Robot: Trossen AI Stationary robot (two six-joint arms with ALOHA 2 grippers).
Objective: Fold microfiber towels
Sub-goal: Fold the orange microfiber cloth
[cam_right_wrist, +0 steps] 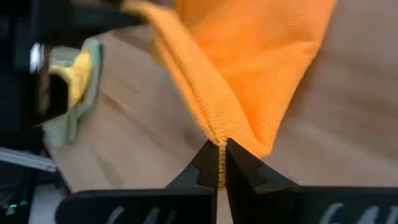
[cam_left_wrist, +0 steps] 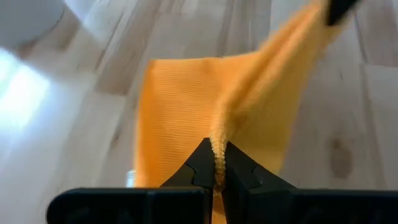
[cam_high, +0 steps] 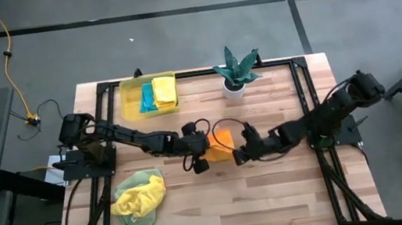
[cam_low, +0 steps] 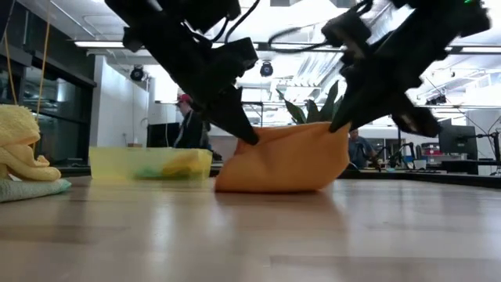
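Fingers of left gripper (cam_high: 207, 148) and right gripper (cam_high: 236, 152) each pinched on an orange towel (cam_high: 222, 138) corner, table centre. Mid-fold; next carry both corners toward 12 o'clock edge.

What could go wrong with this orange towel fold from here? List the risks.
1. Both grips are thin: the left tool and right tool each pinch only the edge of the orange towel, so a corner might slip out mid-fold.
2. The towel sags between the tools with its lower part on the table; it may bunch instead of folding flat.
3. The tools sit close together over the table's middle and could bump.
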